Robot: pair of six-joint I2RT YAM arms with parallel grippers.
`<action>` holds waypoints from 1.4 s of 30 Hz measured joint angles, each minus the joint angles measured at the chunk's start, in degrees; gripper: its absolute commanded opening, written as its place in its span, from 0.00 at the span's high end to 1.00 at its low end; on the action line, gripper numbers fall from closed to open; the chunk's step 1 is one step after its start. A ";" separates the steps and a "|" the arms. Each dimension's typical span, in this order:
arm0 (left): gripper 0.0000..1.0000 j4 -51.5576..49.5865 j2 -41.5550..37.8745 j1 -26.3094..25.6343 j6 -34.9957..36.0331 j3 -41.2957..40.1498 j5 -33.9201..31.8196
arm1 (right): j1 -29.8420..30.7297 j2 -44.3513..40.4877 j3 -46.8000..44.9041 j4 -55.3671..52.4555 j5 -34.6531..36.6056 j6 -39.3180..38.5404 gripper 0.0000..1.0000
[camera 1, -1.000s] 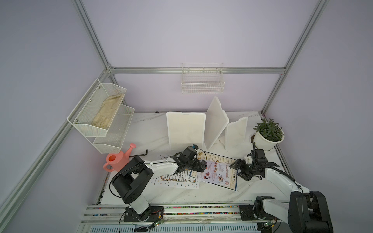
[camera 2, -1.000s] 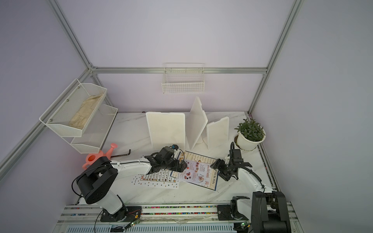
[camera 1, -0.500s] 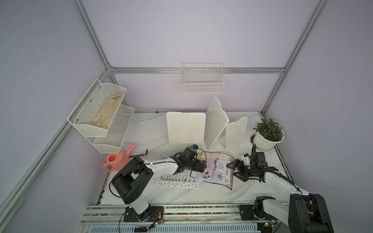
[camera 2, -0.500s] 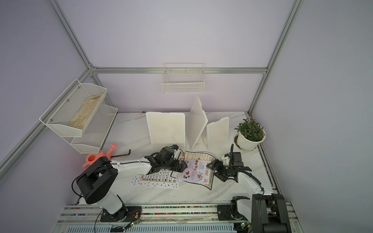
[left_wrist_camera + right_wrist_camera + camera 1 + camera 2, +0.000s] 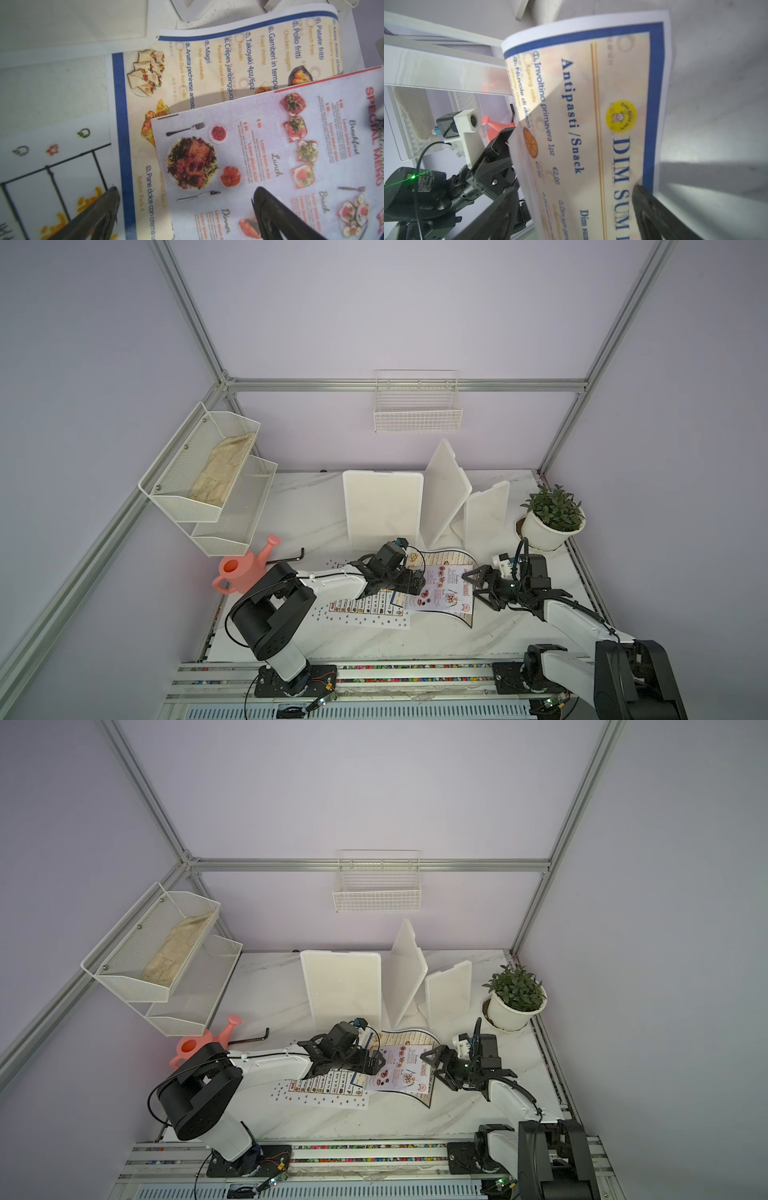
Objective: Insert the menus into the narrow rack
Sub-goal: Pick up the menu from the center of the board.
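I've got the L gripper (image 5: 409,581) wide open w/ nothing held, low over the SPECIAL MENU leaflet (image 5: 441,588), which lies on the DIM SUM INN sheet (image 5: 602,116), likely to pin the stack. R gripper (image 5: 478,587) is spread wide at that sheet's curled-up edge, not clamped; grid menu (image 5: 365,610) lies partly under it on the counter (image 5: 415,639), rack still unfilled.

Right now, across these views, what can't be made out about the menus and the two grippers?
- Grid menu: partly covered by the left arm in both top views; cut off by the frame edge in the left wrist view.
- Dim Sum menu: the right wrist view cuts off its title, and the special menu hides its middle.
- Right gripper: fingers look spread at the curled menu edge; contact is unclear.
- Left gripper: open; touching paper or hovering, unclear.
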 measured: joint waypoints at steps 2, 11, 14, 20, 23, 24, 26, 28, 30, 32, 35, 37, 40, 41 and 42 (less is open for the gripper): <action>0.00 0.02 0.00 -0.02 0.00 0.00 0.00 | 0.00 0.02 0.35 -1.16 0.63 -0.74 0.10; 0.00 0.44 0.17 -0.22 0.00 0.00 -0.02 | 0.00 0.02 1.57 -5.38 4.63 -2.54 0.04; 0.00 0.44 0.17 -0.22 0.00 0.00 -0.02 | 0.00 0.07 1.60 -5.81 4.90 -2.69 0.03; 0.00 0.46 0.17 -0.22 0.00 0.00 0.07 | 0.00 2.14 1.60 -3.63 2.75 -2.69 0.03; 0.00 0.63 0.20 -0.22 0.00 0.00 0.57 | 0.00 3.41 1.57 -2.08 1.07 -2.64 0.03; 0.00 0.70 0.22 -0.22 0.00 0.00 0.79 | 0.00 3.65 1.57 -1.70 0.63 -2.62 0.03; 0.00 1.01 0.28 -0.22 0.00 0.00 1.33 | 0.02 4.22 1.57 -0.76 -0.39 -2.56 0.03; 0.00 1.25 0.37 -0.22 0.00 0.00 1.88 | 0.17 4.55 1.57 -0.04 -1.29 -2.38 0.03; 0.00 1.60 0.48 -0.24 0.00 0.00 2.49 | 0.63 5.07 1.57 1.09 -1.88 -2.10 0.03; 0.00 1.79 0.52 -0.26 0.00 0.00 2.93 | 1.44 5.70 1.57 2.27 -2.21 -1.70 0.03; 0.00 2.12 0.52 -0.26 -0.02 0.00 3.65 | 3.23 6.60 1.57 4.46 -2.32 -0.55 0.03; 0.00 2.38 0.52 -0.26 -0.04 0.00 3.96 | 4.70 7.30 1.57 5.97 -2.16 0.11 0.03; 0.00 3.02 0.59 -0.26 -0.26 0.00 4.46 | 7.37 8.61 1.57 8.26 -1.11 1.36 0.04; 0.00 3.23 0.63 -0.26 -0.37 0.00 4.61 | 8.41 9.09 1.57 9.11 -0.68 1.84 0.05; 0.00 3.50 0.66 -0.26 -0.48 0.00 4.81 | 9.44 9.51 1.57 9.90 -0.15 2.29 0.05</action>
